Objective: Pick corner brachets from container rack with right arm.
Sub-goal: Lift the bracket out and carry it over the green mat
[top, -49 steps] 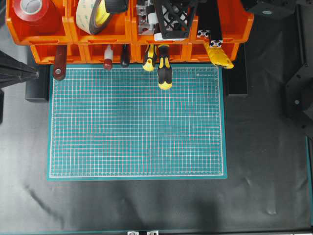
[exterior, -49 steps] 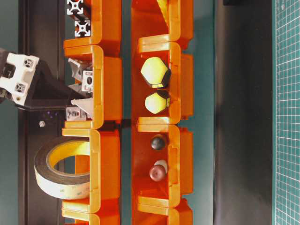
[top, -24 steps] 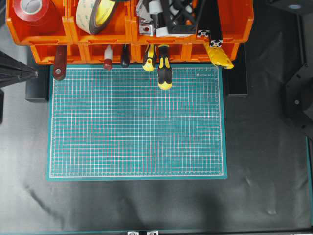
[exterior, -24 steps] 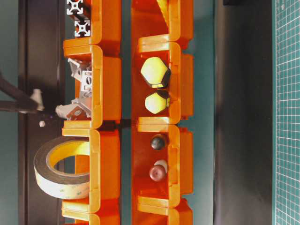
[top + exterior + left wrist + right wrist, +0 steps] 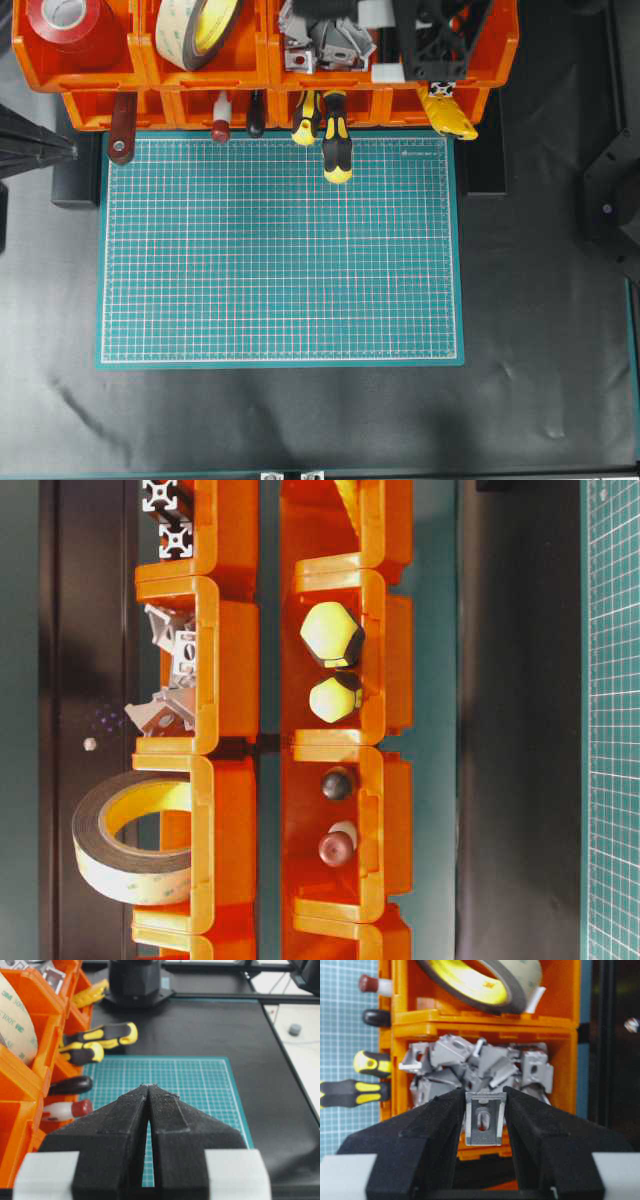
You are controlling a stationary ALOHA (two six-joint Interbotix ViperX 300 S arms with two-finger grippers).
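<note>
The corner brackets [image 5: 322, 40] lie heaped in an upper bin of the orange container rack [image 5: 200, 78]. They also show in the table-level view [image 5: 168, 675] and the right wrist view [image 5: 480, 1062]. My right gripper [image 5: 485, 1110] is shut on one silver bracket [image 5: 485, 1119], held upright between the jaws above and in front of the heap. Overhead, the right gripper [image 5: 435, 45] hangs over the rack, just right of the bracket bin. My left gripper [image 5: 149, 1088] is shut and empty, just off the mat's left side [image 5: 72, 152].
A red tape roll [image 5: 70, 25] and a large beige tape roll [image 5: 200, 30] fill the bins to the left. Yellow-black screwdrivers [image 5: 335, 140] and a yellow knife [image 5: 448, 115] stick out of the lower tier onto the green mat [image 5: 280, 250]. Black slotted bars [image 5: 165, 520] sit beside the bracket bin.
My right gripper has risen out of the bracket bin with one bracket and moved right in the overhead view. It has left the table-level view. The left arm has not moved.
</note>
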